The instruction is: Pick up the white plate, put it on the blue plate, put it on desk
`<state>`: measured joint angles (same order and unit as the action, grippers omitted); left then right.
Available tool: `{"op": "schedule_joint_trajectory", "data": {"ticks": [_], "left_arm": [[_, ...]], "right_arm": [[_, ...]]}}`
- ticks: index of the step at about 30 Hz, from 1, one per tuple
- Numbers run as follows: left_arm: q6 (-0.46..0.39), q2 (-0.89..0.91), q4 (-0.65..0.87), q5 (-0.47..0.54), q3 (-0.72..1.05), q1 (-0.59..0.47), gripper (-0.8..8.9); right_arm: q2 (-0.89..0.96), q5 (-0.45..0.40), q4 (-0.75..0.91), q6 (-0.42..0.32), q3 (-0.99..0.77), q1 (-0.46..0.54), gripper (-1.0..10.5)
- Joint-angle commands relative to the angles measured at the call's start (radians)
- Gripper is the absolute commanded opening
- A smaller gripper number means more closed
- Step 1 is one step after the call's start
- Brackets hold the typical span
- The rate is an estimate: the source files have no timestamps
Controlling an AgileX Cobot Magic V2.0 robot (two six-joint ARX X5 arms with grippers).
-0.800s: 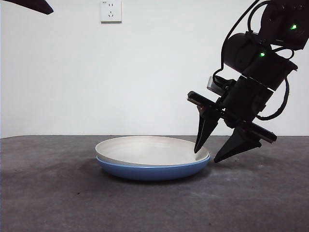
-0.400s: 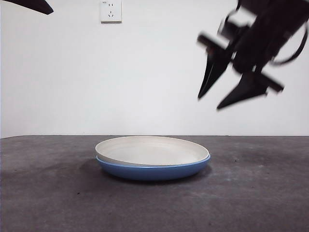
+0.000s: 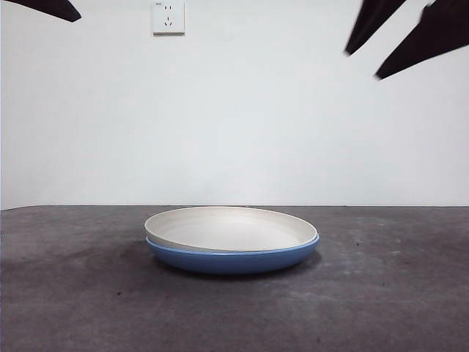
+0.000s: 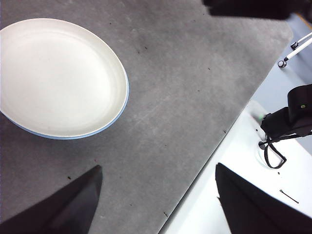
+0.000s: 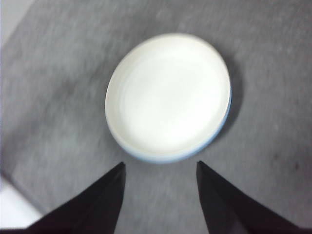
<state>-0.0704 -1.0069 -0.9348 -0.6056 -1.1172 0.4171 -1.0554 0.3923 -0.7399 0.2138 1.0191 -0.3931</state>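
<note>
1. Matte cream-white round plate (image 3: pixel 229 227): nested inside the glossy blue round plate (image 3: pixel 234 260); its rim sits slightly tilted, higher at the wall socket's end of the stack in the front view.
2. Blue plate: rests on the rough, mottled dark grey desk (image 3: pixel 396 293), roughly mid-surface. Only its outer wall and thin rim show; the inside is wholly covered by the white plate. From above it appears as a narrow blue crescent (image 5: pixel 225 117) at the white plate's edge.
3. Right gripper (image 3: pixel 399 40): two black jaws spread apart, holding nothing, high above and to one side of the plates, well apart from them; cut off by the picture's upper edge. The right wrist view is blurred.
4. Left gripper (image 4: pixel 156 202): jaws spread wide, empty, high above the desk beside the plates, near the desk's edge.
5. White wall socket (image 3: pixel 168 16): on the plain white wall behind the plates, above and off-centre from them; its small printed marking is too small to read.
6. Black device with a green light and looped cable (image 4: pixel 287 122): on the white surface beyond the desk's edge, well apart from the plates; partly cut off.
7. Nothing stands between either gripper and the plates.
</note>
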Motion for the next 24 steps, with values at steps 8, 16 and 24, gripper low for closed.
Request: {"op": "schedule_joint_trajectory", "data": {"ticks": [8, 16, 24], "left_arm": [[-0.019, -0.007, 0.008, -0.005, -0.007, 0.005, 3.74], [-0.019, -0.007, 0.008, -0.005, -0.007, 0.005, 3.74], [-0.019, -0.007, 0.008, -0.005, -0.007, 0.005, 2.16]], "right_arm": [[0.13, 0.001, -0.248, -0.069, 0.01, -0.084, 2.3], [0.149, 0.0, -0.239, -0.069, 0.01, -0.117, 2.3], [0.149, 0.001, -0.235, -0.069, 0.01, -0.117, 1.6]]}}
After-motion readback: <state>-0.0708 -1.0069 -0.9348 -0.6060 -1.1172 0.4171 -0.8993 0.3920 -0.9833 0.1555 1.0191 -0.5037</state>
